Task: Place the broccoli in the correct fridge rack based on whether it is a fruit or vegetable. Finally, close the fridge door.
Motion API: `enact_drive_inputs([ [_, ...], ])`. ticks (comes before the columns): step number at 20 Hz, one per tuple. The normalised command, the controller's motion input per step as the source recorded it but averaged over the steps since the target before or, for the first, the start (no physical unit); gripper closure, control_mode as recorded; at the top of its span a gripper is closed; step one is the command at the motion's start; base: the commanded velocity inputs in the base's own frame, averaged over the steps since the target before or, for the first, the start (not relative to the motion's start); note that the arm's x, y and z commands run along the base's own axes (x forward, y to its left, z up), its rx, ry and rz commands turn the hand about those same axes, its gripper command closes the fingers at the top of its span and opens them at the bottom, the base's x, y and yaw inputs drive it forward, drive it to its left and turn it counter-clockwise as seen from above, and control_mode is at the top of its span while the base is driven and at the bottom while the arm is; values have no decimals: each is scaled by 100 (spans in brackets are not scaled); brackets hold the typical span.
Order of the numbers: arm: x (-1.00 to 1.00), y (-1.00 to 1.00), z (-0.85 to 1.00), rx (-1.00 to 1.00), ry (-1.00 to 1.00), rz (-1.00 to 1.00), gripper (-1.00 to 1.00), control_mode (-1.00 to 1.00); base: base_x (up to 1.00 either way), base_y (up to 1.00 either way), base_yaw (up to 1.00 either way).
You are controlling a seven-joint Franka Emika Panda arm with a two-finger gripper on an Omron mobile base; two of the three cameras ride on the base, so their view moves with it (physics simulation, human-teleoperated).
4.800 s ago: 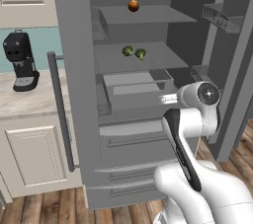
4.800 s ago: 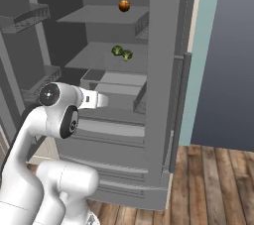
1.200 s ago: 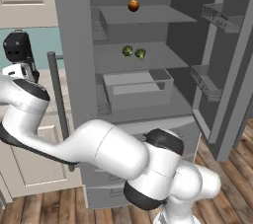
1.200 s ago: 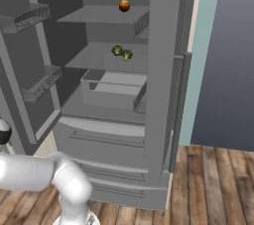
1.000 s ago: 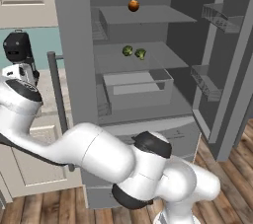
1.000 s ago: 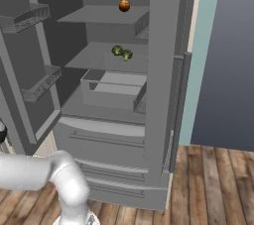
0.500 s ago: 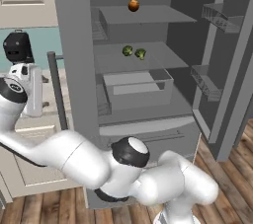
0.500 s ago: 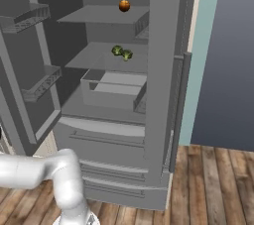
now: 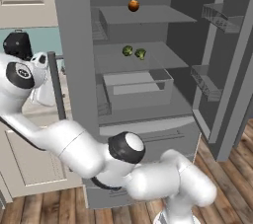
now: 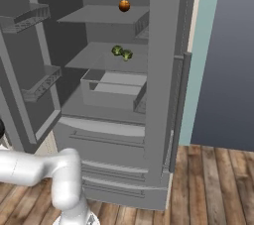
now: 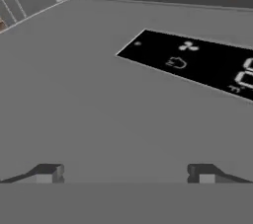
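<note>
You see the broccoli point(image 9: 141, 54) lying on the middle rack point(image 9: 163, 59) beside a second green floret point(image 9: 127, 50); the orange point(image 9: 133, 5) sits one shelf higher; the gripper point(image 11: 123, 172) has its fingers wide apart with nothing between, close to a grey panel point(image 11: 99, 104); the icons there are clear enough to read.

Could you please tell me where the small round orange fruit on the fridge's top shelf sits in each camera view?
Left base view: the small round orange fruit sits upper centre, on the top shelf.
Right base view: the fruit sits upper centre, at that shelf's back.
Hand view: not in it.
Shared landmark: the two dark green bumpy broccoli florets, one shelf below it.
</note>
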Motion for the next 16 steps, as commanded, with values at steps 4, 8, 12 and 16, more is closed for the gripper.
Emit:
enact_drive_inputs([
  [4,-56,-99,0,0,-28,-12,-100,-100,0,0,0],
  [8,-58,-100,0,0,-33,-11,-100,-100,0,0,0],
  [12,-22,-100,0,0,-27,-8,-100,-100,0,0,0],
  [16,18,-99,0,1,-17,-1,-100,-100,0,0,0],
])
